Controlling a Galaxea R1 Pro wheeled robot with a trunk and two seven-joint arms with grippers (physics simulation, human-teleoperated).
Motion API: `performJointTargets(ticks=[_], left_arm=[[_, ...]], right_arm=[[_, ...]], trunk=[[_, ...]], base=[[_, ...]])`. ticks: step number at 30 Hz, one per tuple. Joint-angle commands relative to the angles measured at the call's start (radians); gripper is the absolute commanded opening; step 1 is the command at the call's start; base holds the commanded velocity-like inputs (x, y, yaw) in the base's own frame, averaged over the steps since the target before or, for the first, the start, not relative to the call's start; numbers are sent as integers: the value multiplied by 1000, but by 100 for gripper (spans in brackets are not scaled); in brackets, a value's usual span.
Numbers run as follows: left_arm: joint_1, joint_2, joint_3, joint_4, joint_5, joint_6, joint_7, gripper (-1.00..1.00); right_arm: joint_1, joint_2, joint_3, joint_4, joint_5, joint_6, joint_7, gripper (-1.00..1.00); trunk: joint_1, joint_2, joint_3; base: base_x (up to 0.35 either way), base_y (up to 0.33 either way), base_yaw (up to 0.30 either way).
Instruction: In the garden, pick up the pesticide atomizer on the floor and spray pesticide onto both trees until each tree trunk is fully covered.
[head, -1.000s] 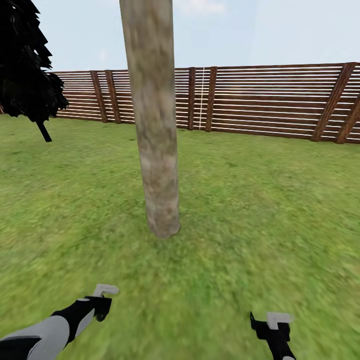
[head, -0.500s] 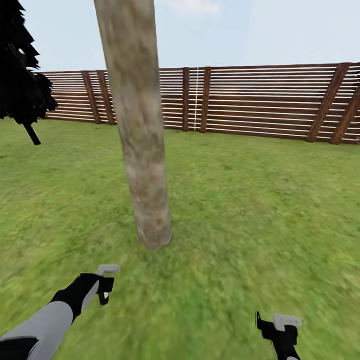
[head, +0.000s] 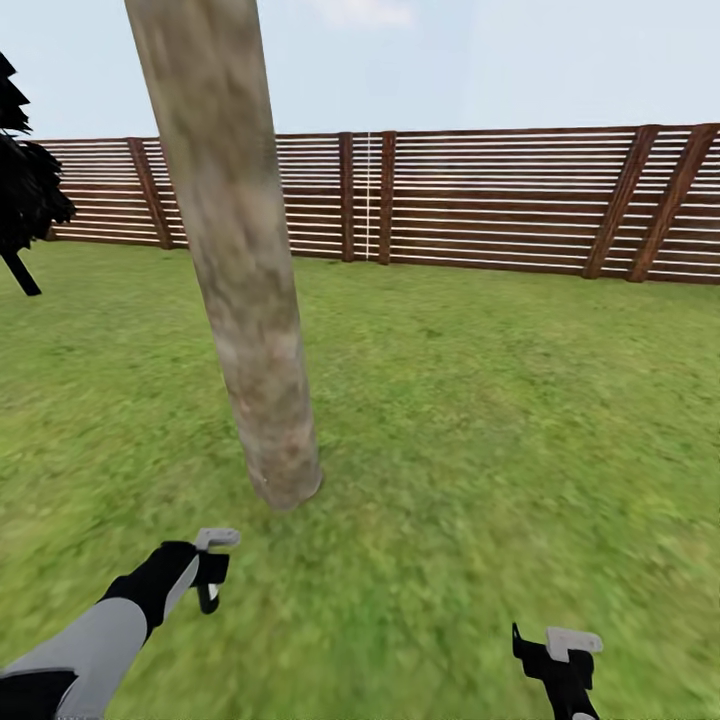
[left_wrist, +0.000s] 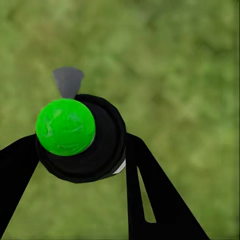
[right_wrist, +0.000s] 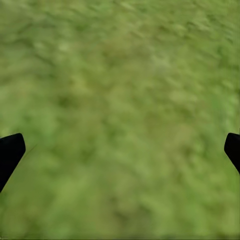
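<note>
Above frame, tree trunk (head: 235, 280) top cut off, left end effector (left_wrist: 80, 150) pinching atomizer (left_wrist: 75, 132), right end effector (right_wrist: 120, 150) spread.

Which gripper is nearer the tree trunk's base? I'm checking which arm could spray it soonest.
Left. The left gripper hangs over grass just short of the tree trunk base; the right gripper sits farther off to the right.

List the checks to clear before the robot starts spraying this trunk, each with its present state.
1. Atomizer held in left gripper: ok, fingers close around it.
2. Right gripper free: ok, open over grass.
3. Trunk in view ahead: ok.
4. Nozzle aimed at trunk: not ok, left wrist view faces grass.
5. Pesticide already on trunk: cannot tell, no specks seen.
</note>
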Motion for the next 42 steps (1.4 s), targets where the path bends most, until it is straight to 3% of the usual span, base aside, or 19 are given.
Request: performJointTargets(ticks=[1,5,8,14,15,19,20,23,25,27,29,31,33,38,39,40,42], left_arm=[[-2,0,2,-2,-3,7,-9,-100],[-6,-9,3,-2,5,8,-21,-100],[-6,-53,1,-3,7,9,-21,-100],[2,-35,2,-75,7,49,-23,-100],[-1,-42,1,-78,8,55,-22,-100],[-32,-107,-1,-129,8,92,-22,-100],[-38,-109,0,-148,8,114,-22,-100],[-45,-80,4,-200,5,149,-22,-100],[-44,-2,6,-214,18,157,-23,-100],[-38,23,4,-217,47,158,-24,-100],[-41,10,0,-219,57,161,-24,-100],[-48,-38,-3,-220,56,163,-23,-100],[-49,-50,-3,-241,59,165,-22,-100],[-71,7,-1,-320,59,270,-24,-100],[-73,-1,-3,-322,56,276,-24,-100],[-75,-43,-6,-323,53,278,-23,-100],[-81,-94,-7,-325,51,280,-22,-100]], right_arm=[[-1,0,7,1,-10,-3,0,100],[-1,0,7,1,-10,-4,0,100],[-1,-1,7,1,-10,-4,0,100],[-1,-1,7,1,-10,-4,0,100],[-1,-1,7,1,-9,-4,0,100],[-1,-1,7,1,-8,-4,-1,100],[-1,-1,7,1,-8,-4,-1,100],[-1,-1,7,1,-9,-4,-1,100],[-1,0,7,1,-9,-3,-1,100],[-1,0,7,1,-9,-4,-1,100],[-1,0,7,1,-9,-3,-1,100],[-1,0,7,1,-8,-3,-1,100],[-1,0,7,2,-8,-3,0,100],[-1,-1,7,1,-8,-3,0,100],[-1,-1,7,1,-8,-3,0,100],[-1,-1,7,2,-8,-3,0,100],[-1,-1,7,2,-8,-3,0,100]], trunk=[[0,0,-2],[0,0,-8],[0,0,-11],[0,0,-11],[0,0,-11],[0,0,-11],[0,0,-11],[0,0,-14],[0,0,-16],[0,0,-19],[0,0,-20],[0,0,-20],[0,0,-20],[0,0,-20],[0,0,-20],[0,0,-20],[0,0,-20]], base=[[0,0,0],[0,0,0],[0,0,0],[-188,50,0],[-29,6,0],[-8,2,0],[0,0,0],[0,0,0],[0,0,-46],[0,0,-56],[-18,3,-16],[-220,69,-3],[-120,39,-1],[-5,2,0],[0,0,0],[0,0,0],[0,0,0]])
